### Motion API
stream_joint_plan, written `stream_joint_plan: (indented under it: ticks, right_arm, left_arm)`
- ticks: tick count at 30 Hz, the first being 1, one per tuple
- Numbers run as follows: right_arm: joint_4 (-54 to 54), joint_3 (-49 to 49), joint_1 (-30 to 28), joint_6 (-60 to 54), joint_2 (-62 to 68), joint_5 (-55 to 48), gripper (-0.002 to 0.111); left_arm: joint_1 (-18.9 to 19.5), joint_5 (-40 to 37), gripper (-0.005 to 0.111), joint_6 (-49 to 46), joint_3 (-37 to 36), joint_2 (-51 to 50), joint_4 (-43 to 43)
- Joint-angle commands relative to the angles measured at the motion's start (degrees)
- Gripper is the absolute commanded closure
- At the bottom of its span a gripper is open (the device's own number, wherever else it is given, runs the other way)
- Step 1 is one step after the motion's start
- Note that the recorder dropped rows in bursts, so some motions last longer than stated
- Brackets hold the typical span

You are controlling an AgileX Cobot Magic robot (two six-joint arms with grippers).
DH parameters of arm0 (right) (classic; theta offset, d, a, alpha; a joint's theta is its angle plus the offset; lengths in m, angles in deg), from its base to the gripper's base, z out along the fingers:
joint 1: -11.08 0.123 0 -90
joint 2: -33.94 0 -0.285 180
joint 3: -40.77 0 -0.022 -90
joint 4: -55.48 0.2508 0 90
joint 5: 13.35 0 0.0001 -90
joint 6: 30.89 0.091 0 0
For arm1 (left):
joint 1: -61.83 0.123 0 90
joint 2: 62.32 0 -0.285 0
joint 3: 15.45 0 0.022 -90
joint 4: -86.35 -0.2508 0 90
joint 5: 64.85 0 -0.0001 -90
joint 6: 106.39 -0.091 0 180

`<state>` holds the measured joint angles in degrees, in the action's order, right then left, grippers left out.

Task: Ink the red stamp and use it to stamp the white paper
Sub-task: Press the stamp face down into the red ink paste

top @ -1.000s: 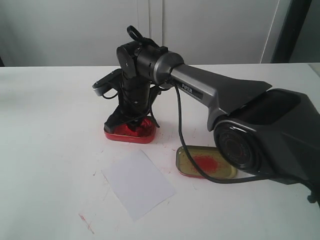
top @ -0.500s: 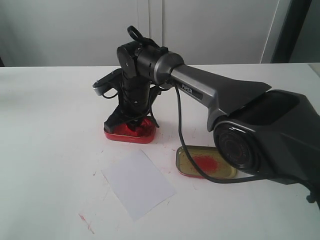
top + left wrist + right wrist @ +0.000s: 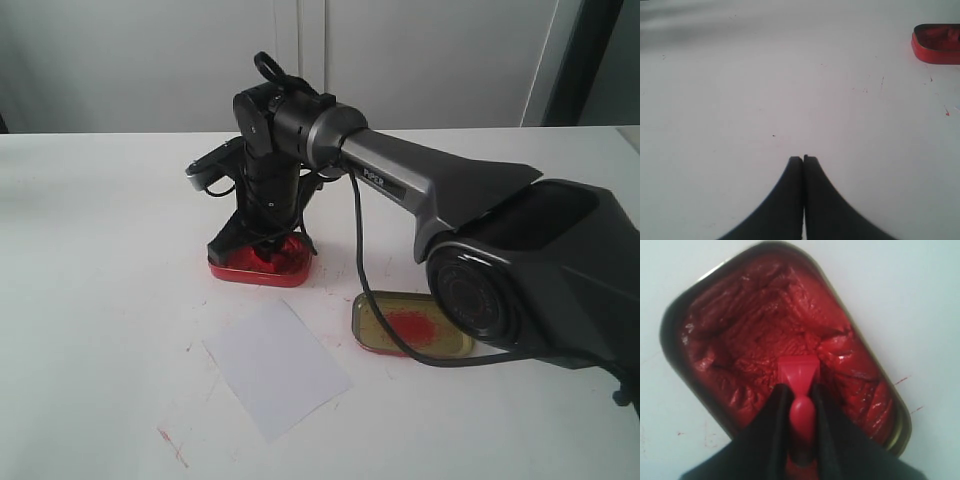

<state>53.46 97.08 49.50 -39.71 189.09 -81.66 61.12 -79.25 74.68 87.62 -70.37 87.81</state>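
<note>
Stamp (image 3: pixel 797 371) of smooth red plastic sat pinched in the right tool (image 3: pixel 801 390), square base against lumpy red paste (image 3: pixel 750 335).

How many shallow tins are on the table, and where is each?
2. The red tin sits under the right gripper holding the red stamp. The gold tin lies right of the white paper in the exterior view.
</note>
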Motion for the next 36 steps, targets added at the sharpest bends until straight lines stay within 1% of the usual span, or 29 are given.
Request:
stream_joint_plan:
  ticks: [1, 12, 30, 36]
  right_arm:
    - [-0.41, -2.22, -0.19, 1.66, 1.84, -1.65, 0.108]
    - [0.86, -2.22, -0.19, 3.07, -2.63, -0.08, 0.108]
    - [2.55, -2.22, -0.48, 6.49, -5.99, 3.31, 0.108]
    - [11.06, -2.22, -3.17, 6.49, -6.23, 4.24, 0.108]
  left_arm:
    - [0.0, 0.29, 0.107, -0.06, -0.29, 0.27, -0.09]
    - [0.0, 0.29, 0.107, -0.06, -0.29, 0.27, -0.09]
    - [0.0, 0.29, 0.107, -0.06, -0.29, 0.27, -0.09]
    - [0.0, 0.29, 0.107, -0.06, -0.29, 0.27, -0.09]
